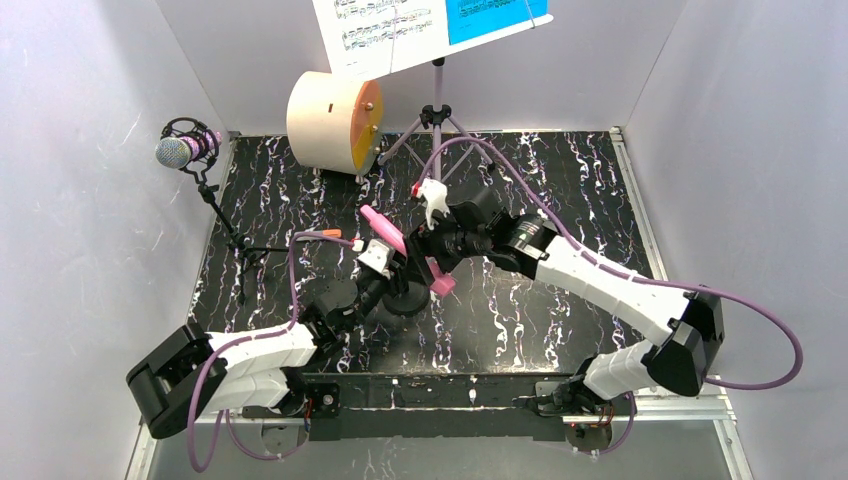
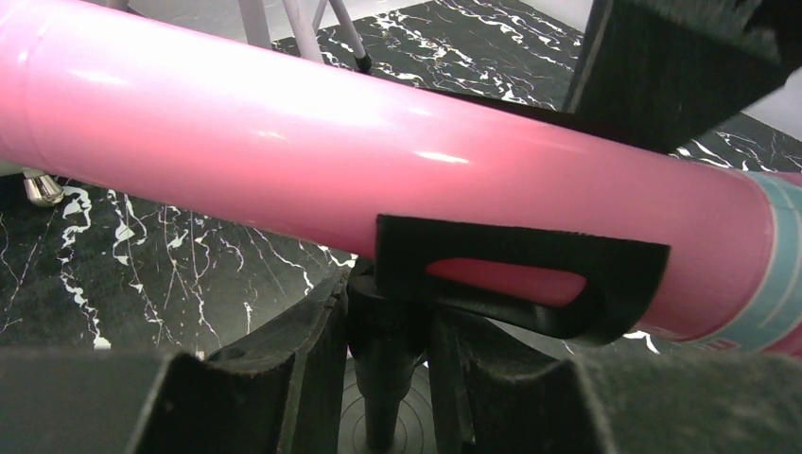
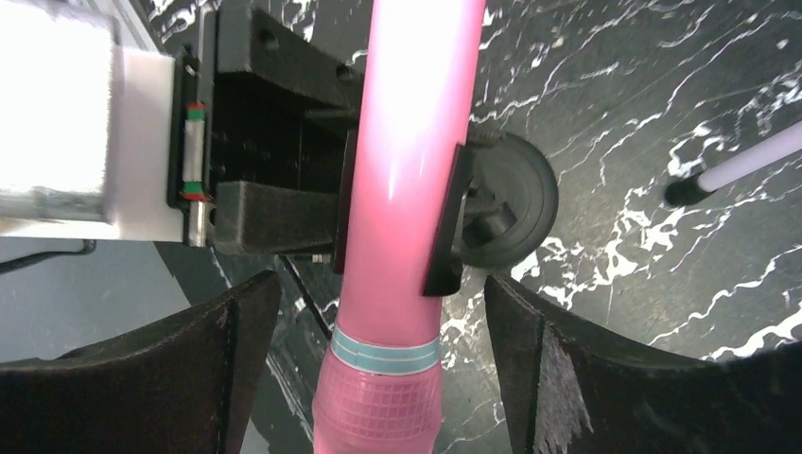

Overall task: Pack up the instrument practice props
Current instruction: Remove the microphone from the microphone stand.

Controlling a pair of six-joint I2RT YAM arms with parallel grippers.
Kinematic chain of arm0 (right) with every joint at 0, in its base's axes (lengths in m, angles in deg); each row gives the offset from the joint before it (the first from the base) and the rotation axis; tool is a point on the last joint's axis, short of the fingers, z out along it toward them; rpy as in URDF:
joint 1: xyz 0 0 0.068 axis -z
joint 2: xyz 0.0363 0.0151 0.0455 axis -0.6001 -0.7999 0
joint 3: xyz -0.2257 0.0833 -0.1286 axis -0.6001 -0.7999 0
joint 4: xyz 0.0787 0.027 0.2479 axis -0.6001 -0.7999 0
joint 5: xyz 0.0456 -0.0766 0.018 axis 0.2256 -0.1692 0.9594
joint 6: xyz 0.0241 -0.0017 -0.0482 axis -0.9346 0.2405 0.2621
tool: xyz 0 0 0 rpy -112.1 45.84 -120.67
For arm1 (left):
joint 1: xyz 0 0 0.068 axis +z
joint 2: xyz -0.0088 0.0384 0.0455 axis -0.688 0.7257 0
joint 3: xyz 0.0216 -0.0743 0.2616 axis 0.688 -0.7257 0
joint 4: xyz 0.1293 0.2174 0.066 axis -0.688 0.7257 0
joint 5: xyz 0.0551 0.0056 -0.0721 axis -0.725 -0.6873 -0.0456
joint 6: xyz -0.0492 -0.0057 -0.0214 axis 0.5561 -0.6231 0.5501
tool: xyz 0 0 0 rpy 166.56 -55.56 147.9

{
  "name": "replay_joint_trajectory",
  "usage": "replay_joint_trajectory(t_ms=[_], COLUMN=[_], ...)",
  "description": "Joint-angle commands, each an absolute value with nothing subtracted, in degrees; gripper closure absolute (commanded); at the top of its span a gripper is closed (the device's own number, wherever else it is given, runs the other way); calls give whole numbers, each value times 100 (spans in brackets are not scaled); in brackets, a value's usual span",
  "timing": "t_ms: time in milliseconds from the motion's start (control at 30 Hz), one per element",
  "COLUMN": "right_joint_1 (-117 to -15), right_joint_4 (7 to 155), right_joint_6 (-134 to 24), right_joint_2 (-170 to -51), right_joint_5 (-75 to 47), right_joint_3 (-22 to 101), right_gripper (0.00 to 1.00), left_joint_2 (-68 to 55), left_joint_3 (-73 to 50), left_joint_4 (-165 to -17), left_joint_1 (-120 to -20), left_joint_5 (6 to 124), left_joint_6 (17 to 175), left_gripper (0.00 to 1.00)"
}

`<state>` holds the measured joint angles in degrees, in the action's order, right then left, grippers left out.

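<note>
The pink microphone (image 1: 384,230) sits tilted in the black clip (image 2: 530,274) of a black mic stand with a round base (image 3: 515,203) at the mat's middle. My left gripper (image 1: 388,272) is shut on the stand's post (image 2: 388,322) just under the clip. My right gripper (image 1: 437,264) is open, its fingers (image 3: 236,322) wide on either side of the mic's mesh head (image 3: 378,407), not touching it. The glittery purple microphone (image 1: 180,151) stands on its thin black tripod (image 1: 226,225) at the far left. The lilac music rack's legs (image 1: 437,125) hold white (image 1: 380,25) and blue (image 1: 495,14) sheets at the back.
A cream drum with an orange face (image 1: 330,120) lies at the back, left of the rack's legs. A small orange marker (image 1: 325,234) lies just left of the pink mic. White walls enclose the black marbled mat (image 1: 560,170). A lilac rack foot (image 3: 738,170) is near the stand.
</note>
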<state>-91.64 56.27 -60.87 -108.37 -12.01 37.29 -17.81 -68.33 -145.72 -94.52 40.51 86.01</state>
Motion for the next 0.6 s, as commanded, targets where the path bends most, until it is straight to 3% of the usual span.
replay_joint_trajectory(t_ms=[0, 133, 300, 467, 567], right_joint_1=[-9141, -9144, -9142, -9116, -9101], right_joint_4=[5251, 5048, 4987, 4751, 4629], right_joint_6=[-5909, -5813, -5681, -5589, -5581], right_joint_2=[-10933, -11082, -11245, -11416, -11416], right_joint_5=[-852, -801, -776, -583, -496], right_joint_3=[4102, 4175, 4240, 4391, 4338], right_gripper=[15, 19, 36, 76, 91], left_joint_2=[-1680, -1687, -1710, -1818, -1824], left_joint_3=[-6932, -6936, -6936, -6989, -6981], left_joint_4=[-14320, -14302, -14272, -14210, -14139], left_joint_1=[-9393, -9383, -9357, -9310, -9263], left_joint_5=[3744, 3678, 3607, 3216, 2900], left_joint_6=[8495, 8493, 8472, 8490, 8566], left_gripper=[100, 100, 100, 100, 100])
